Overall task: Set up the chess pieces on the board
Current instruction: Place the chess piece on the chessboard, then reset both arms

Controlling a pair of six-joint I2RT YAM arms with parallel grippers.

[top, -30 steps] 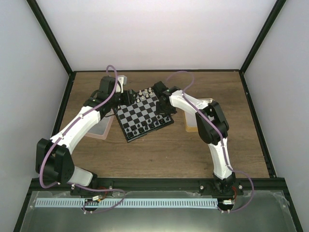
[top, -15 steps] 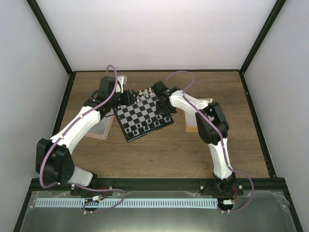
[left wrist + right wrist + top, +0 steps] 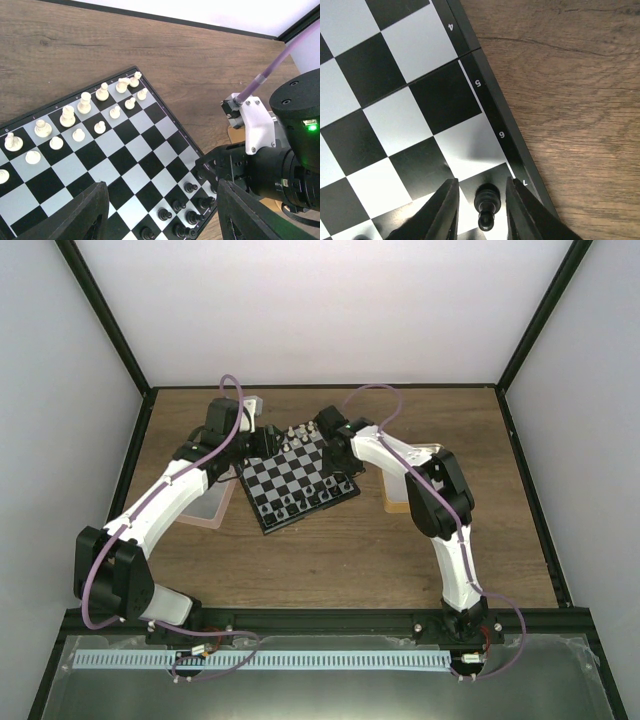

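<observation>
Glossy checked board (image 3: pixel 395 75); knobbed blk pawn (image 3: pixel 486 202) btwn R gripper (image 3: pixel 481 183); woodgrain table (image 3: pixel 580 100).

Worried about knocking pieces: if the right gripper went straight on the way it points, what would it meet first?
Likely the black pawn standing between the fingers of the right gripper, then the board under it; depth is hard to judge.

Overhead view faces the whole table (image 3: pixel 350 560); both wrist views look down close, apparently sharing the board (image 3: pixel 290 476).
</observation>
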